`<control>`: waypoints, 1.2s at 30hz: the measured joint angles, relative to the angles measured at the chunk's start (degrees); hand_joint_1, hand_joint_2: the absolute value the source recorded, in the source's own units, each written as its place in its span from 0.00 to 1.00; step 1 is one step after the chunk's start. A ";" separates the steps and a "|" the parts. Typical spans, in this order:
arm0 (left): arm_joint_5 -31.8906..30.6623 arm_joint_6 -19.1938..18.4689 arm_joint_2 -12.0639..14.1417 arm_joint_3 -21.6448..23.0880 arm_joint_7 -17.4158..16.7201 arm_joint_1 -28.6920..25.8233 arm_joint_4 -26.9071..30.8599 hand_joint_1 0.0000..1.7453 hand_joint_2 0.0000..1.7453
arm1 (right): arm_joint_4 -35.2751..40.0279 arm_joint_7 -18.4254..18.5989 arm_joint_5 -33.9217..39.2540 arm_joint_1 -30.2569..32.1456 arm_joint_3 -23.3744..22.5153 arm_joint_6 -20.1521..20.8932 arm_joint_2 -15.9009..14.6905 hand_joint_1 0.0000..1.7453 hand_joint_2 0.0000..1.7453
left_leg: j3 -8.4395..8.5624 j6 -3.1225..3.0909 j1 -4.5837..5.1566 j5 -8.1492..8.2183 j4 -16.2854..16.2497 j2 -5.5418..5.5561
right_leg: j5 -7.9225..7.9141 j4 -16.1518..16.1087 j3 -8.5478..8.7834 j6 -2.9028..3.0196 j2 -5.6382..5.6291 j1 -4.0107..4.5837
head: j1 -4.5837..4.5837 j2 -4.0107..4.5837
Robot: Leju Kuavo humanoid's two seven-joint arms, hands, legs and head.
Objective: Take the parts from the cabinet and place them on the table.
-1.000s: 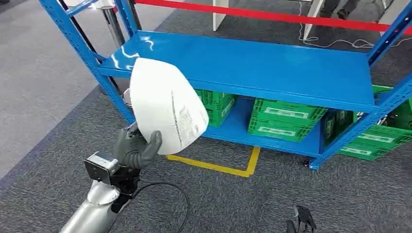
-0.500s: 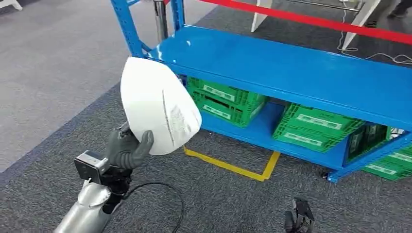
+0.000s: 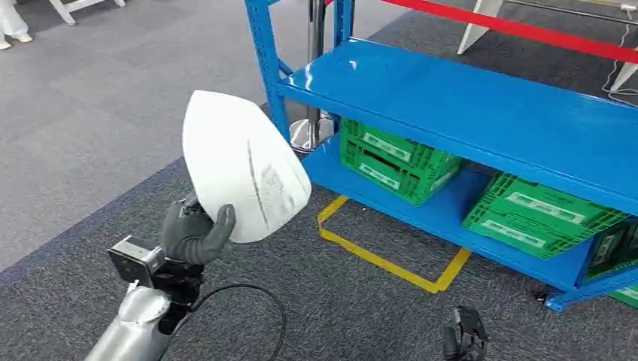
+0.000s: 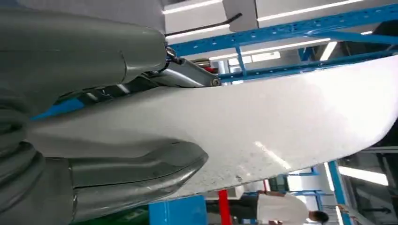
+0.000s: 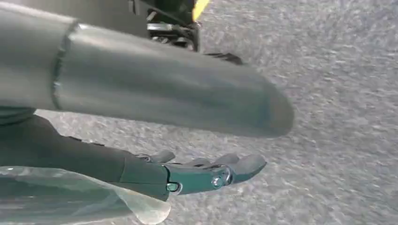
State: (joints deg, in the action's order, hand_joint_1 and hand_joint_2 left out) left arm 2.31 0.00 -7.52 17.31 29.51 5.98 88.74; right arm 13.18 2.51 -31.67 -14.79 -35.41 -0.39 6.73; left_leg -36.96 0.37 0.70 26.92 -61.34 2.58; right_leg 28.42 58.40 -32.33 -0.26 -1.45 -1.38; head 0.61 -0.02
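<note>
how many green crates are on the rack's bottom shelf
5 in view: two stacked at the left end, two stacked further right, one cut off at the picture's right edge. More may be hidden.

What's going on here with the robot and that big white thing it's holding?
The left robot hand grips a large white curved part by its lower edge and holds it up in the air beside the blue shelving cabinet. Green crates sit on the cabinet's lower shelf. The right robot hand hangs low over the grey carpet with its fingers apart, holding nothing. The part has not been set down anywhere, and no table is visible.
</note>
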 joint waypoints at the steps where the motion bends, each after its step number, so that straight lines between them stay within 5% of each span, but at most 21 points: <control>1: 0.00 0.00 -0.02 0.00 0.00 0.10 0.00 1.00 1.00 | -0.02 0.00 0.00 0.04 0.06 0.05 0.00 0.00 0.00 | -1.64 0.32 -0.18 2.06 -3.76 -1.10 | 0.08 0.00 0.02 0.23 0.78 0.12 | 0.02 0.00; 3: 0.00 0.02 0.00 -0.04 0.00 -0.24 0.00 1.00 1.00 | -0.02 -0.28 0.00 0.26 0.09 0.22 0.00 0.00 0.00 | -5.78 0.76 -0.60 5.99 -13.02 -1.82 | 0.20 0.01 -0.03 0.40 2.57 0.22 | 0.02 0.00; 4: -0.13 0.04 0.07 -0.18 -0.04 -0.58 0.00 1.00 1.00 | -0.02 -0.37 0.00 0.32 0.13 0.22 0.02 0.00 0.00 | -6.59 0.90 -0.79 6.32 -15.06 -1.89 | 0.21 0.01 -0.03 0.41 3.35 0.22 | 0.07 0.00; 5: -0.71 0.13 0.26 -0.26 -0.22 -0.97 0.00 1.00 1.00 | -0.02 -0.29 -0.02 0.35 0.17 0.22 0.20 0.00 0.00 | -6.05 0.97 -0.96 5.27 -14.30 -1.93 | 0.22 0.01 0.00 0.40 4.11 0.23 | 0.00 0.00; 7: -1.79 0.31 0.52 -0.28 -0.52 -1.44 0.00 1.00 1.00 | -0.02 0.22 -0.11 0.29 0.24 -0.09 0.63 0.00 0.00 | -1.82 0.81 -1.01 0.90 -6.38 -2.78 | 0.35 0.02 0.18 0.31 5.48 0.24 | 0.02 0.00; 8: -2.07 0.46 0.61 -0.33 -0.52 -1.52 0.08 1.00 1.00 | -0.02 0.28 -0.39 0.30 0.28 -0.31 1.02 0.00 0.00 | 1.15 0.55 -0.90 -1.24 -1.00 -4.40 | 0.47 0.01 0.39 0.14 6.08 0.25 | 0.02 0.00; 9: -2.16 0.55 0.66 -0.48 -0.52 -1.51 0.26 1.00 1.00 | -0.02 0.16 -0.72 0.33 0.37 -0.72 1.20 0.00 0.00 | 2.72 0.42 -0.31 -0.96 2.07 -7.23 | 0.61 0.02 0.46 -0.10 6.64 0.45 | 0.00 0.00; 13: -2.69 0.51 0.85 -1.29 -0.48 -2.44 1.13 1.00 1.00 | 0.00 -1.01 -2.01 0.25 1.59 -2.06 2.21 0.00 0.00 | 2.32 -0.81 0.39 -1.13 3.05 -5.03 | 0.79 -0.14 0.68 -1.26 9.25 0.65 | -0.02 0.00; 14: -2.73 0.24 0.81 -1.33 -0.66 -2.78 1.47 1.00 1.00 | 0.05 -1.09 -2.23 -0.09 1.88 -2.47 2.27 0.00 0.00 | 2.68 -1.48 -0.19 -1.63 3.71 -4.39 | 1.45 0.18 0.08 -1.71 8.12 0.23 | 0.07 0.00; 16: -2.77 -0.04 0.65 -1.38 -0.79 -2.63 1.64 1.00 1.00 | 0.05 -1.09 -2.43 -0.71 2.19 -3.02 2.27 0.00 0.00 | 2.56 -2.08 -0.22 -1.83 3.78 -3.38 | 4.48 4.96 -1.84 -1.61 2.92 0.19 | -0.31 0.00; 18: -3.08 0.19 0.59 -1.38 -0.68 -2.93 1.64 1.00 1.00 | 0.05 -1.66 -2.73 -0.82 2.58 -3.26 2.25 0.00 0.00 | 2.42 -2.29 -0.11 -1.89 3.76 -1.92 | 8.32 14.35 -6.51 -1.70 1.59 0.27 | -0.55 0.00; 20: -3.17 0.50 0.59 -1.38 -0.66 -3.53 1.64 1.00 1.00 | 0.05 -2.29 -3.04 -0.74 3.08 -3.58 2.29 0.00 0.00 | 2.41 -2.32 -0.02 -1.91 3.68 -0.35 | 7.95 17.18 -8.39 -1.67 1.52 0.28 | -0.52 0.00; 23: -3.17 0.61 0.57 -1.38 -0.66 -3.94 1.66 1.00 1.00 | 0.05 -2.62 -3.08 -0.93 3.61 -4.28 2.56 0.00 0.00 | 2.42 -2.04 -0.17 -1.74 3.04 2.26 | 0.19 4.93 -2.95 -1.43 0.26 0.10 | -0.55 0.00; 24: -3.10 0.68 0.46 -1.40 -0.66 -4.06 1.66 1.00 1.00 | 0.05 -2.62 -3.06 -0.97 3.67 -4.35 2.56 0.00 0.00 | 2.23 -1.77 -0.32 -1.59 2.83 2.88 | 0.39 2.10 -1.51 -1.38 -2.65 -0.19 | -0.53 0.00; 25: -2.91 0.81 0.35 -1.44 -0.66 -4.05 1.68 1.00 1.00 | 0.05 -2.56 -3.06 -1.01 3.72 -4.46 2.60 0.00 0.00 | 1.69 -1.46 0.01 -1.48 2.06 3.57 | 0.66 0.48 -0.62 -1.45 -3.54 -0.47 | -0.46 0.00; 28: -2.66 1.07 0.17 -1.46 -0.55 -4.70 1.70 1.00 1.00 | 0.05 -1.97 -2.95 -0.91 4.07 -4.94 2.86 0.00 0.00 | 1.15 -0.34 -0.73 -2.21 2.58 5.23 | 0.49 1.04 -0.68 -1.00 -2.03 0.22 | -0.48 0.00; 29: -2.58 1.20 0.22 -1.57 -0.48 -4.78 1.70 1.00 1.00 | 0.05 -1.95 -2.88 -1.03 4.11 -4.94 3.17 0.00 0.00 | 0.99 -0.13 -0.66 -1.99 2.36 5.65 | 0.20 0.49 -0.47 -0.54 -1.16 -0.33 | -0.42 0.00; 31: -2.20 1.55 0.17 -1.68 -0.22 -4.72 1.70 1.00 1.00 | 0.07 -1.70 -3.02 -1.27 4.22 -4.94 3.21 0.00 0.00 | -0.55 0.41 -0.38 0.67 -1.52 0.25 | 0.18 0.30 -0.07 0.03 0.15 -0.07 | 0.24 0.00; 32: -1.94 1.84 0.15 -1.73 -0.04 -4.66 1.70 1.00 1.00 | 0.07 -1.44 -3.13 -1.26 4.33 -4.76 3.19 0.00 0.00 | -2.44 0.67 -0.51 2.71 -5.61 -0.90 | 0.30 0.30 0.01 0.22 0.96 0.10 | 0.13 0.00; 34: -1.31 2.21 0.22 -2.08 0.37 -5.05 1.68 1.00 1.00 | 0.07 -1.14 -3.56 -1.28 4.55 -4.81 3.10 0.00 0.00 | -6.36 1.00 -0.84 5.78 -13.96 -1.81 | 0.47 0.31 0.06 0.45 2.78 0.27 | 0.20 0.00; 36: -0.57 2.45 0.26 -2.73 0.39 -5.66 1.68 1.00 1.00 | 0.07 -1.01 -3.72 -1.56 4.66 -5.09 3.06 0.00 0.00 | -5.69 1.05 -1.02 3.69 -12.76 -2.01 | 0.65 0.31 0.18 0.41 4.26 0.29 | 0.24 0.00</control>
State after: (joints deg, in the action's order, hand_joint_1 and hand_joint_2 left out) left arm 1.75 2.45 -7.26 14.58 29.90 0.32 90.42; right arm 13.25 1.51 -35.39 -16.35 -30.75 -5.49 9.79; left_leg -42.64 1.42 -0.31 30.60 -74.10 0.58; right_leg 29.07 58.71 -32.15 0.14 2.81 -1.09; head 0.85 -0.02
